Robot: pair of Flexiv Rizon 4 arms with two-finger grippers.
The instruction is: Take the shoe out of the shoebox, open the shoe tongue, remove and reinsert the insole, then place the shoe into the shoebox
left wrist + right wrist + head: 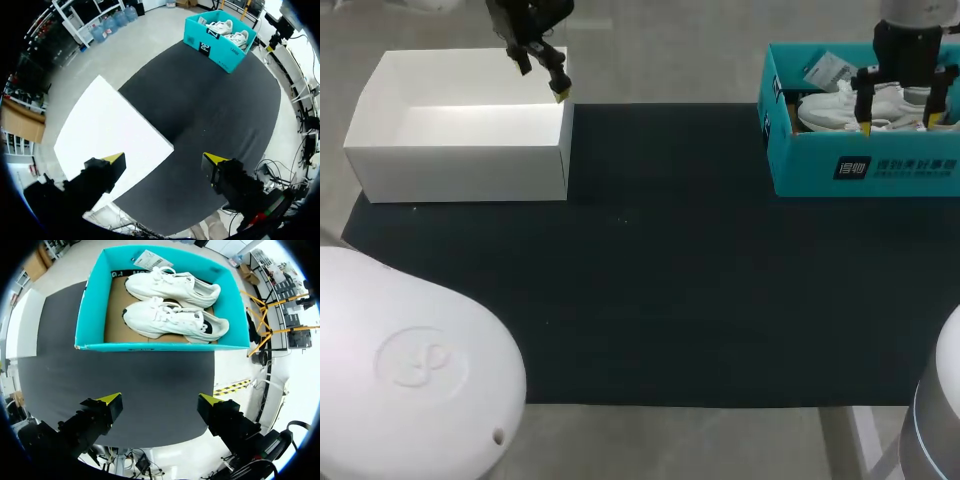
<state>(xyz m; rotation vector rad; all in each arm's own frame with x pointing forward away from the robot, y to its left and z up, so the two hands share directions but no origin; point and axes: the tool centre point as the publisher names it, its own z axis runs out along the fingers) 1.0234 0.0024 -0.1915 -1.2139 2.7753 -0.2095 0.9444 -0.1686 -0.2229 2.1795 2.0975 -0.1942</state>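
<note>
A teal shoebox (865,170) stands at the table's far right and holds two white shoes (835,108) side by side. In the right wrist view the shoes (172,320) lie in the shoebox (160,346) ahead of my right gripper (160,407), which hangs open and empty above the box's front wall. In the head view the right gripper (897,127) hovers over the shoes. My left gripper (545,75) hangs open and empty over the right rim of a white box lid (460,140) at the far left. The left wrist view shows the lid (107,135) under that gripper (165,164) and the shoebox (217,42) far ahead.
A dark mat (650,260) covers the table between the lid and the shoebox. A paper tag (152,260) lies at the shoebox's far end.
</note>
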